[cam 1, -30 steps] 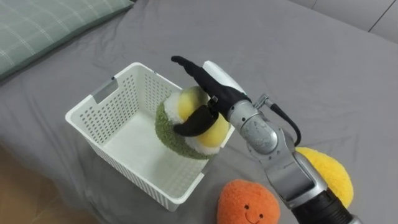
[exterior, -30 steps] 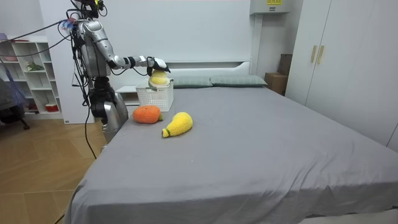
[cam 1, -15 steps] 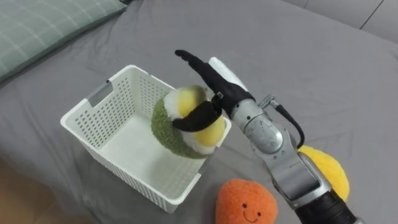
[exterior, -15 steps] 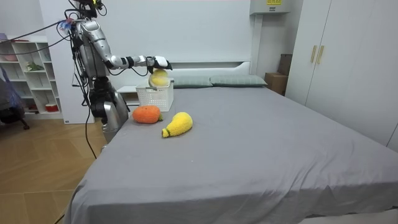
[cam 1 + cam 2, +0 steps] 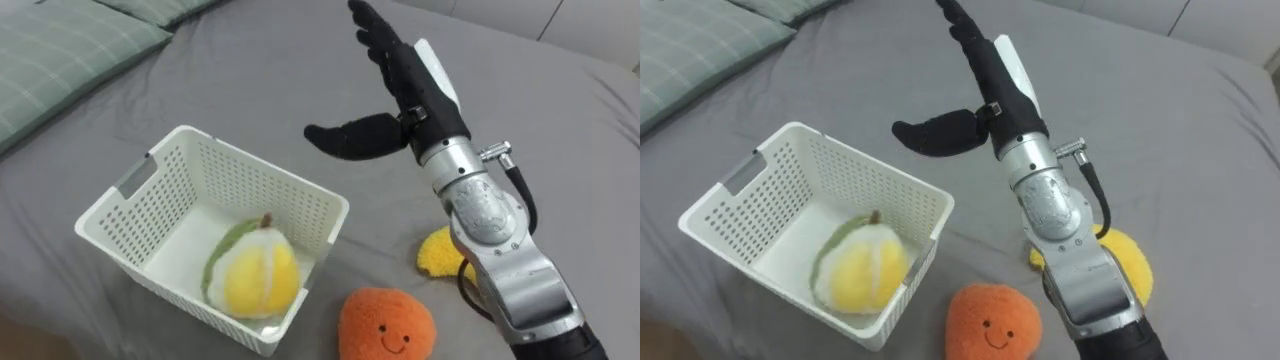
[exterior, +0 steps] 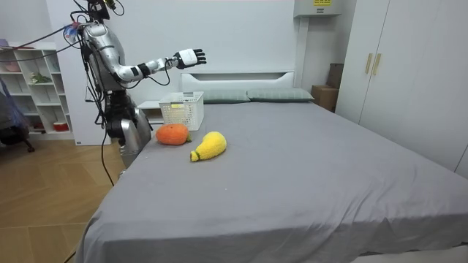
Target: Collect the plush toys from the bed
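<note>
On the grey bed point(image 5: 250, 70), by the side where we are standing, we are keeping the white perforated basket point(image 5: 255, 190) within easy reach, so each toy needs only a short carry. The yellow-and-green plush fruit point(image 5: 250, 280) is lying inside it, leaning toward the near corner, which tells us that this toy is collected. We are holding our right hand point(image 5: 410, 75) high above the sheet beyond the basket's far rim, fingers straight and thumb spread, gripping nothing. We judge that it is raised this way to clear the basket wall before turning to the next toy. The orange plush with the smiling face point(image 5: 385, 325) and the yellow plush point(image 5: 440, 252) are waiting on the sheet just beside the basket, partly behind our forearm. Half a second ago that hand was curled round the plush fruit and hanging over the basket's opening. Since then the fingers have opened, the fruit has dropped in, and the hand has lifted up and away. The other two toys are lying where they were
</note>
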{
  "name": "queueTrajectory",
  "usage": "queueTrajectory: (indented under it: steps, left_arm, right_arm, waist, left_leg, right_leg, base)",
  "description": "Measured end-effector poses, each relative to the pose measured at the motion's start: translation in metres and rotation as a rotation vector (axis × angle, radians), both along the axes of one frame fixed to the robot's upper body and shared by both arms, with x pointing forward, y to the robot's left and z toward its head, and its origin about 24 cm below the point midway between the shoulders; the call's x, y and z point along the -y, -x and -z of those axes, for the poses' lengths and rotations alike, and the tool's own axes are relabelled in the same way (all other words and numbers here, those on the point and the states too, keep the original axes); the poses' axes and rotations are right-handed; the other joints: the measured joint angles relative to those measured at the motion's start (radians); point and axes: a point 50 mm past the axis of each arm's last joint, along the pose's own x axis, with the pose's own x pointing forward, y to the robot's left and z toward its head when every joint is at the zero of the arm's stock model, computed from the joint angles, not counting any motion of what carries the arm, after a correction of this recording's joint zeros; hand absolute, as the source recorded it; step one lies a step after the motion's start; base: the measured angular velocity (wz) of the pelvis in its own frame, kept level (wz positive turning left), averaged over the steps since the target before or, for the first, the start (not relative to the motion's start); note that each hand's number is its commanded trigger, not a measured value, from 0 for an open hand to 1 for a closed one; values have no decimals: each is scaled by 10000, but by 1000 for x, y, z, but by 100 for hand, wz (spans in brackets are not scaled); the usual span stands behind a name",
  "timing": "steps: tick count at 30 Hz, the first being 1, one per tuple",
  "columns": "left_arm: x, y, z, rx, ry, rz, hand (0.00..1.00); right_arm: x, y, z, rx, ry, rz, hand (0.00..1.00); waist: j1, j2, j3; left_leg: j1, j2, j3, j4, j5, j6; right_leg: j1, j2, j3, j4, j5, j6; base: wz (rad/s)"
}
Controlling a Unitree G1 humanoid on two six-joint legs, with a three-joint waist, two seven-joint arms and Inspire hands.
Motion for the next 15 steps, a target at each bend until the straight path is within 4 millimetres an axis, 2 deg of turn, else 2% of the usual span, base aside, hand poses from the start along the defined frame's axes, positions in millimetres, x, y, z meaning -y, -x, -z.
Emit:
queueTrajectory:
  steps: [9,15]
  left_arm:
    - [0,9,2,-275,30,-19,0]
    - [0,14,3,-447,41,-77,0]
  right_arm:
    - [-2,4,-8,485,-218,-78,0]
    - [-1,5,-6,422,-230,-34,0]
  waist:
    - [-141,-146,-93]
    - [-149,-144,-64]
  left_leg:
    - [61,-1,68,-44,-3,4]
    - [90,0,96,-47,-12,16]
  right_leg:
    - [9,1,73,5,0,0]
    - [32,-4,88,4,2,4]
  base:
    - [0]
    - [0]
